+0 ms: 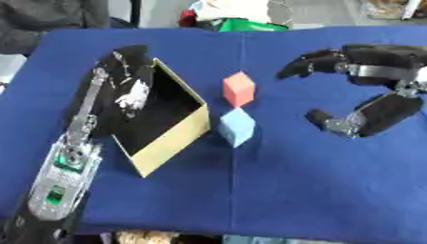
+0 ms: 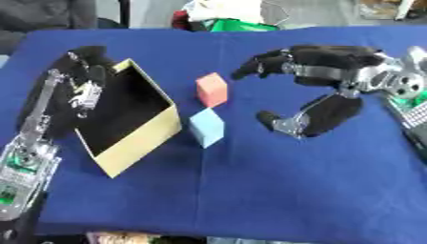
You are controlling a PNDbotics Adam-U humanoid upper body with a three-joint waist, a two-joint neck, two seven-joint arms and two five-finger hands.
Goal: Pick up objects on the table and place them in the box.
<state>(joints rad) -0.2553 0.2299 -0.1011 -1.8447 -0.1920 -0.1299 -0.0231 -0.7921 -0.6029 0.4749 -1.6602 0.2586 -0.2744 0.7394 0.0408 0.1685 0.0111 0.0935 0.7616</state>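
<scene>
Left eye view: box (image 1: 171, 138), tan walls and dark inside, sits askew on the blue table (image 1: 292, 190), its long axis running from far-left toward near-right, open top up. Your left hand (image 1: 125, 76) hovers above the box's far-left end; whether its fingers are curled or straight, you cannot tell. Red cube (image 1: 238, 88) stands just right of the box, one corner edge toward you. Blue cube (image 1: 237, 126) sits just nearer, close against the red one.

Right eye view: your right hand (image 2: 321, 88) hovers right of both cubes, apart from them, fingers and thumb spread wide, holding nothing, the opening facing left toward the cubes.
</scene>
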